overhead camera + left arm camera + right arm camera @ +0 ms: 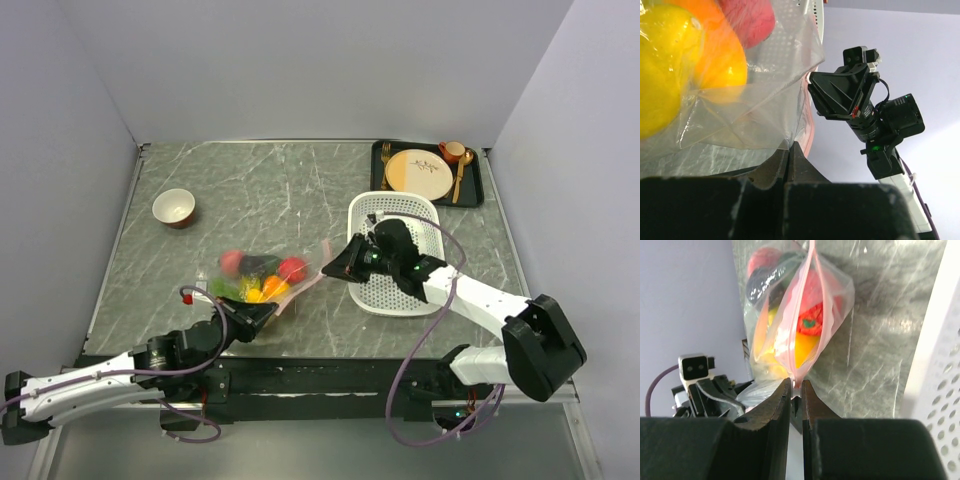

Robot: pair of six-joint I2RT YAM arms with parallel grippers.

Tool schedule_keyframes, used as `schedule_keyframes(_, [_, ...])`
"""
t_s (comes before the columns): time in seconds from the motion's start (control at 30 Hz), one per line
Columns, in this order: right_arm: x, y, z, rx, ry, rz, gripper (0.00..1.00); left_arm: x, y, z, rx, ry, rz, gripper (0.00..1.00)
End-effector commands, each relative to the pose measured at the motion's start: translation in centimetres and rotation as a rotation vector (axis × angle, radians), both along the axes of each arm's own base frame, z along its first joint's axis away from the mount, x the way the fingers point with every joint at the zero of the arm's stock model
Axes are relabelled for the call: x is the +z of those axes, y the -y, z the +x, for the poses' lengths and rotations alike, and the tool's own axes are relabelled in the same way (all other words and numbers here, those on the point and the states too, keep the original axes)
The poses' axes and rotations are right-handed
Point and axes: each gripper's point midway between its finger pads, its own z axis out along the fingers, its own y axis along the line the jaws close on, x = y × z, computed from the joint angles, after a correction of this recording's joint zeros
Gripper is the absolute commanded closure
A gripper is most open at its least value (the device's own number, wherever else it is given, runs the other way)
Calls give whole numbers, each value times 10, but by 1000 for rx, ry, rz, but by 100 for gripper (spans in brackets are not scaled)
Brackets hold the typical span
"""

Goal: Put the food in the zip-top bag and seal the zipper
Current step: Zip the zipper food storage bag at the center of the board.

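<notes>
Looking down from overhead, the bag (222, 283) lies on the table (250, 190) between my two arms. The toy fruit (292, 268) is bunched inside it, with red, orange, yellow and dark green pieces showing through the plastic. My left gripper (266, 312) has its fingers pressed together on the bag's near edge, with film caught at the tips. My right gripper (796, 386) pinches one end of the pink zipper (807, 310), its fingers almost touching around the strip. The white basket (362, 210) sits just right of the bag, under the right arm.
</notes>
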Motion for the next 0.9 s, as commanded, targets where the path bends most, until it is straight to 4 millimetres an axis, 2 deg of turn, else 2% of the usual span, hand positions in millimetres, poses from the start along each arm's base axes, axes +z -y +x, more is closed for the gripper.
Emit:
schedule_keyframes(0.0, [10, 14, 36, -90, 86, -41, 89, 19, -16, 8, 70, 35, 23, 99])
schedule_keyframes(0.33, [10, 20, 51, -107, 97, -58, 89, 28, -24, 8, 89, 41, 30, 99])
schedule_keyframes(0.87, [15, 35, 84, -156, 137, -116, 89, 25, -35, 8, 113, 30, 29, 99])
